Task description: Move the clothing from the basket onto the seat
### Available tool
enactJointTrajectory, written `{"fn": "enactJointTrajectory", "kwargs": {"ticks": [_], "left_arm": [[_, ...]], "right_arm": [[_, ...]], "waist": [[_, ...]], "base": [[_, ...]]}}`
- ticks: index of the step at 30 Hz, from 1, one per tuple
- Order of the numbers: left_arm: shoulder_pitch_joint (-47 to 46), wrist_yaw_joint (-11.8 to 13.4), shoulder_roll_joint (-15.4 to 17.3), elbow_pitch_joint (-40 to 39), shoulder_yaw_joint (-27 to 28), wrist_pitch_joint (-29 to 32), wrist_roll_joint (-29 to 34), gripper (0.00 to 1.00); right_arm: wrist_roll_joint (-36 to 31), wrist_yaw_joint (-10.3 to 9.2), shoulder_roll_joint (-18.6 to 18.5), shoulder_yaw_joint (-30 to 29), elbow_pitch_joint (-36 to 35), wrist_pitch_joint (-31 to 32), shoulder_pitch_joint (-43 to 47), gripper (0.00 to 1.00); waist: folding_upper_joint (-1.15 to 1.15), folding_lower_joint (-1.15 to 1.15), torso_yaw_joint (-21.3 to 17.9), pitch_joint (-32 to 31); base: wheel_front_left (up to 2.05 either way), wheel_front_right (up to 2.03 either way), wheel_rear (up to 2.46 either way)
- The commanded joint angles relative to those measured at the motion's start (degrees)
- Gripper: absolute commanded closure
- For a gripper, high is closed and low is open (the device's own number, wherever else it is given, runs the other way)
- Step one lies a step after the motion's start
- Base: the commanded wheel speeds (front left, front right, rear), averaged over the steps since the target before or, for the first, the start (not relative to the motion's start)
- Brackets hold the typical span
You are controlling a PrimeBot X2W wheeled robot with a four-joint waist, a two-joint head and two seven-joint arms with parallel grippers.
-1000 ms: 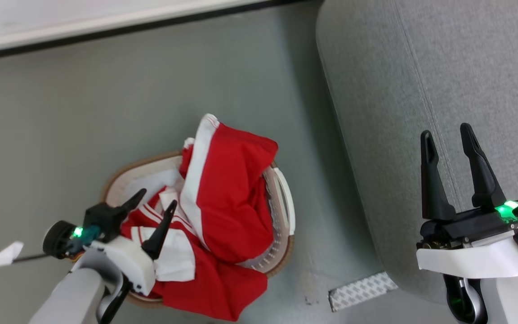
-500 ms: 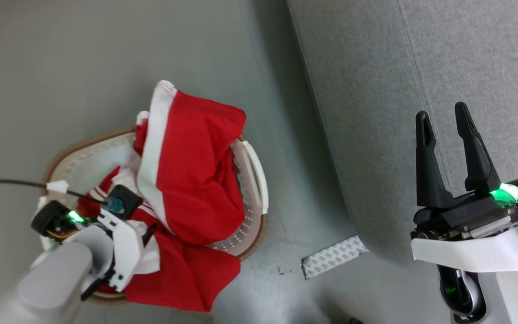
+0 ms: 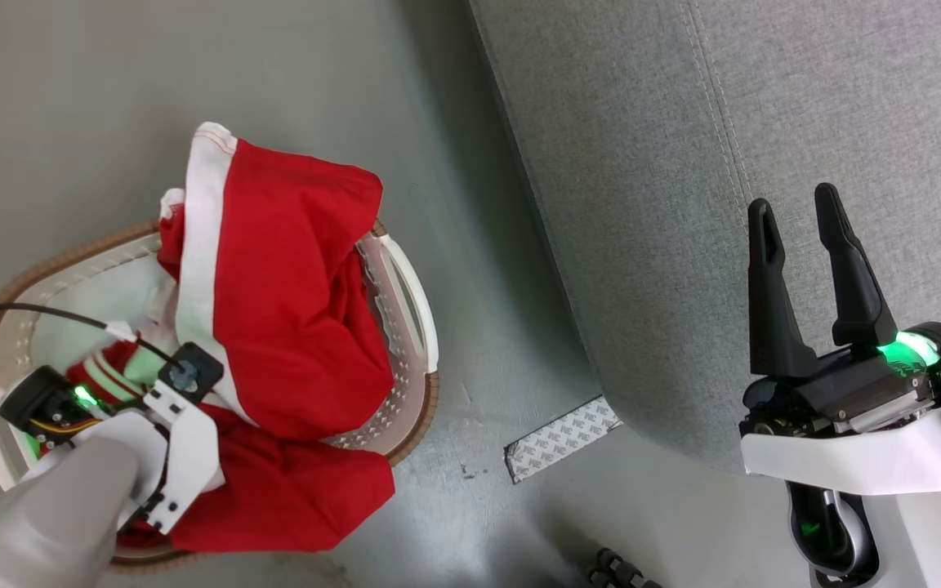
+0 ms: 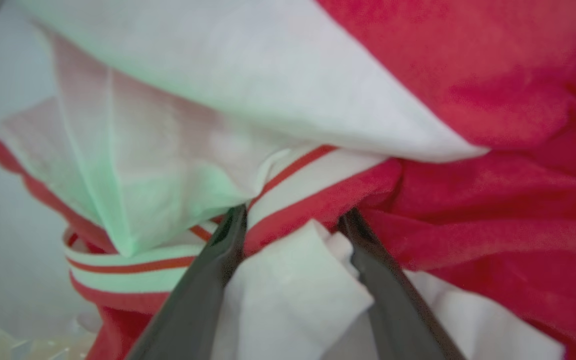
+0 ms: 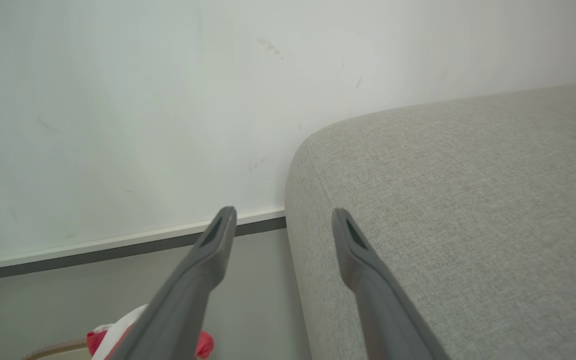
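Grey-green floor (image 3: 111, 98) runs under everything in the head view, with the basket (image 3: 415, 302) at my lower left and the seat (image 3: 683, 163) at the upper right. Red-and-white clothing (image 3: 274, 286) is heaped in the basket, one piece draped over its rim.

My left claw (image 4: 293, 220) points into that heap. The left wrist view shows its two fingers spread, with a fold of white cloth bunched loosely between them and striped trim just past the tips. The head view gives my wrist and forearm over the basket's near side.

My right claw (image 3: 796, 202) hovers over the seat's edge, fingers wide apart, holding nothing. Its wrist view adds a white wall (image 5: 118, 100) and a skirting board (image 5: 118, 242) behind the seat.

A pale patterned strip (image 3: 562, 438) lies on the floor at the foot of the seat. I cannot tell whether its marks are lettering.
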Motion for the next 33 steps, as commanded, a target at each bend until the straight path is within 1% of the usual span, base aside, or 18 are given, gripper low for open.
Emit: {"fn": "enactJointTrajectory", "kwargs": {"ticks": [1, 2, 3, 7, 11, 16, 24, 29, 33], "left_arm": [[-0.13, 0.07, -0.10, 0.65, -0.52, -0.40, 0.50, 0.53], [-0.28, 0.04, -0.52, 1.01, -0.78, -0.85, 0.41, 0.53], [-0.31, 0.04, -0.98, 1.36, -1.05, -1.12, 0.23, 1.00], [-0.35, 0.05, -2.29, 1.47, -1.99, -3.37, -1.01, 1.00], [0.48, 0.07, -4.08, 1.66, -2.81, -5.32, -2.44, 1.00], [1.98, 0.09, -7.25, 2.85, -3.30, -7.59, -5.08, 1.00], [3.40, 0.09, -12.86, 4.16, -4.09, -12.60, -9.53, 1.00], [5.47, 0.09, -15.68, 4.62, -2.32, -17.61, -14.25, 1.00], [7.00, 0.09, -17.25, 4.28, -1.52, -20.88, -17.11, 1.00]], "right_arm": [[0.38, -0.12, -0.09, -0.08, -0.29, -0.02, -0.51, 0.00], [0.45, -0.12, -0.08, -0.15, -0.20, -0.02, -0.48, 0.00], [0.44, -0.12, -0.09, -0.25, -0.02, -0.02, -0.47, 0.00], [-0.22, -0.12, -0.09, -0.81, 0.53, -0.02, -0.49, 0.00], [-1.35, -0.12, -0.10, -1.06, 1.39, -0.01, -0.61, 0.00], [-3.24, -0.12, -0.12, -1.70, 2.51, -0.02, -0.07, 0.00], [-7.28, -0.12, -0.13, -3.35, 5.43, -0.02, 1.78, 0.00], [-9.24, -0.12, -0.16, -4.18, 7.13, -0.02, 2.94, 0.00], [-10.21, -0.12, -0.15, -4.49, 8.41, -0.02, 4.24, 0.00]], "waist": [[0.00, 0.00, -0.05, 0.00], [0.00, 0.00, -0.02, -0.05], [0.00, 0.00, 0.06, -0.19], [0.00, 0.00, 0.78, -1.53], [0.00, 0.00, 2.14, -4.49], [0.00, 0.00, 4.37, -10.35], [0.00, 0.00, 9.58, -20.12], [0.00, 0.00, 12.51, -26.12], [0.00, 0.00, 14.65, -30.52]], "base": [[0.00, 0.00, 0.00], [0.00, 0.00, 0.00], [0.00, 0.00, 0.00], [0.00, 0.00, 0.00], [0.00, 0.00, 0.00], [0.00, 0.00, 0.00], [0.00, 0.00, 0.00], [0.00, 0.00, 0.00], [0.00, 0.00, 0.00]]}}
